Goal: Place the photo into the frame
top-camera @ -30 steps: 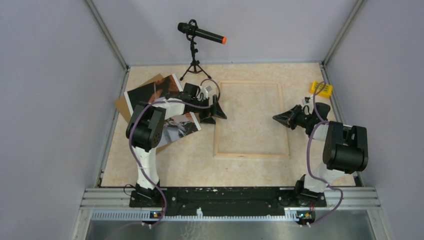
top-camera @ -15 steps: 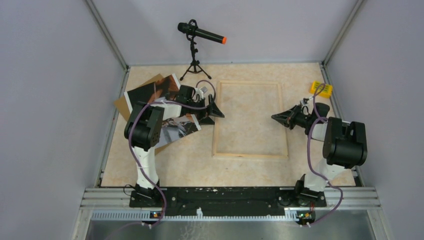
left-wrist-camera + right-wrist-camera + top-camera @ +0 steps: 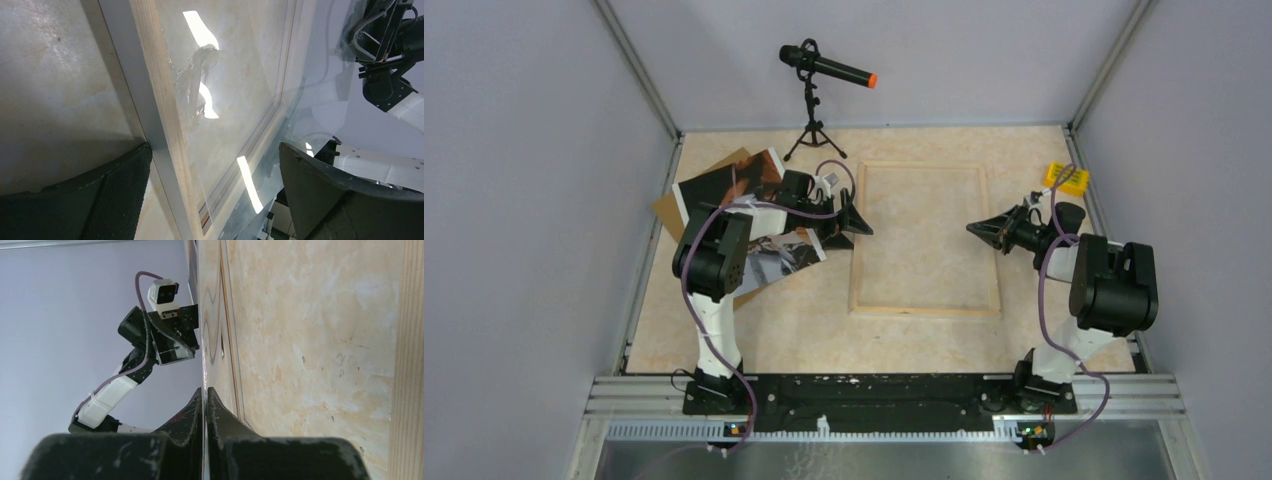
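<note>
Nudged the right gripper [image 3: 974,231] a touch farther and the left gripper [image 3: 864,225] a touch left over the last second; little else changed. Right fingers [image 3: 220,415] pressed together on the edge of a thin clear pane [image 3: 235,75], above the right rail of the frame [image 3: 924,311]. Left fingers [image 3: 115,190] spread wide, gripping nothing, straddling the frame's left rail. Frame flat on the middle of the table [image 3: 754,330]. Photo [image 3: 724,185] left of the frame, lying on a brown board [image 3: 664,213], partly hidden under the left arm [image 3: 714,255], clear of both grippers. Pane's tilt: cannot tell. At the far edge, a microphone [image 3: 824,68] on a tripod [image 3: 812,135]; at the far right, a small yellow item [image 3: 1066,178].
</note>
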### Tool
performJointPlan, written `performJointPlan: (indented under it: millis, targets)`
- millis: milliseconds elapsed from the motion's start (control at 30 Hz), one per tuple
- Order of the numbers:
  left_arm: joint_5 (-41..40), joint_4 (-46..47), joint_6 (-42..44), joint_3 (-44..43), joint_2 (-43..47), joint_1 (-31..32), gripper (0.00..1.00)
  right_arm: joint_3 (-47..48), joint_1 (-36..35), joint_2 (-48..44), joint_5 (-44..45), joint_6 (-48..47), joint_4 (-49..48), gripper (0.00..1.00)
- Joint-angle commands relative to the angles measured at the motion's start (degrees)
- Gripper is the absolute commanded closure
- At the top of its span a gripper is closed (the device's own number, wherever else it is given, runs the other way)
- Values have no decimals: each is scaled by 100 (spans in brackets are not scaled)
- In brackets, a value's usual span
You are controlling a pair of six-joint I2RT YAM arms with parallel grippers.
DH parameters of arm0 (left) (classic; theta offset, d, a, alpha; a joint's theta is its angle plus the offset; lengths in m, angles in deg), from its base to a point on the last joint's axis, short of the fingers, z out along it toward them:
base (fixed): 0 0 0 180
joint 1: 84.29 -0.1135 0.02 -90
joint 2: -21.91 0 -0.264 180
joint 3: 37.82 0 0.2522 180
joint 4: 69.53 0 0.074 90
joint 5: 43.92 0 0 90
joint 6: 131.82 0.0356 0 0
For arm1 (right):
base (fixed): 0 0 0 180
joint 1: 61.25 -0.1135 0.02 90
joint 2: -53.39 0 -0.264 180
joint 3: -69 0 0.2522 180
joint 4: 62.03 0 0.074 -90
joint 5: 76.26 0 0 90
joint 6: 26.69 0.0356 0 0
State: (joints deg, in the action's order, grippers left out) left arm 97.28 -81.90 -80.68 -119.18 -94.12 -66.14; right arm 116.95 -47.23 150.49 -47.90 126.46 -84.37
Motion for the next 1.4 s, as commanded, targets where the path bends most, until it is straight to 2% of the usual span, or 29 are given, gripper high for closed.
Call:
performJointPlan:
  millis: [0,200,467,800,1100,1167,1233,1367]
  targets:
    - [170,269,11,29,116,-6,1,105,-15,100,-140,-137,-235,100]
    - [156,239,49,21,98,-5,1,348,-14,125,47,-958,735,100]
    - [118,142,90,-14,64,-5,1,597,-33,171,256,-1408,1079,100]
    - [26,-59,228,-95,53,-5,1,738,-309,187,493,-1647,972,100]
    - [31,-79,234,-111,62,-5,1,481,-380,64,666,-1780,855,100]
    - [20,-93,251,-120,68,-4,1,545,-389,-11,842,-2059,1224,91]
    - [-3,-112,280,-134,69,-5,1,775,-427,-125,1127,-2601,2010,82]
    - [21,-112,302,-136,88,0,1,1088,-472,-229,1638,-3139,2936,74]
